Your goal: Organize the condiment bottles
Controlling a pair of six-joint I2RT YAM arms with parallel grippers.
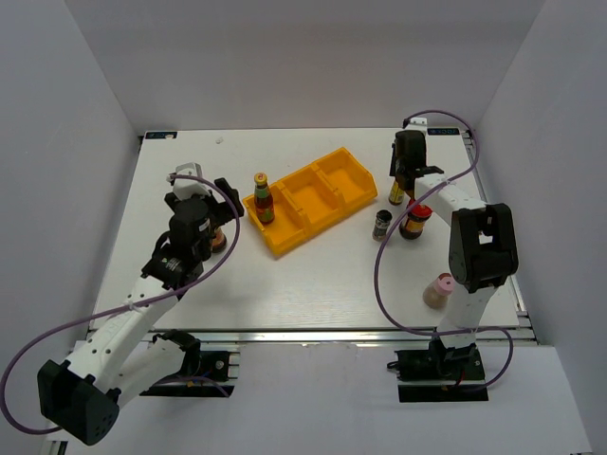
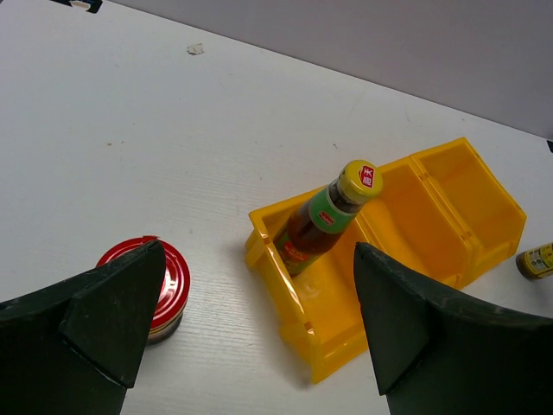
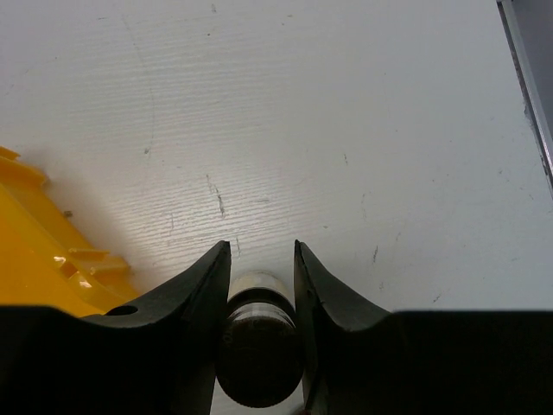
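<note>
Currently, the right jaws are clenched on the slim bottle [image 1: 396, 192], which stands on the counter [image 1: 313, 284] just beyond the far right end of the yellow tray [image 1: 305, 197]. In the right wrist view, both jaws press against the sides of the bottle's upper part [image 3: 257, 346], and a corner of the tray shows at the left edge.

The left jaws are released and spread wide above the counter, to the left of the tray, and grasp nothing. A red-lidded jar [image 2: 143, 285] stands on the counter beneath them, close to one jaw and partly covered by it in the left wrist view.

The yellow-capped sauce bottle [image 1: 263, 199] stands in the left-end compartment of the tray. The other two compartments hold nothing.

To the right of the tray, a dark-lidded jar [image 1: 381, 225] and a second red-lidded jar [image 1: 415, 220] stand side by side, near the gripped bottle. A pink-lidded shaker [image 1: 437, 290] stands well apart from them, nearer the base of the right arm.
</note>
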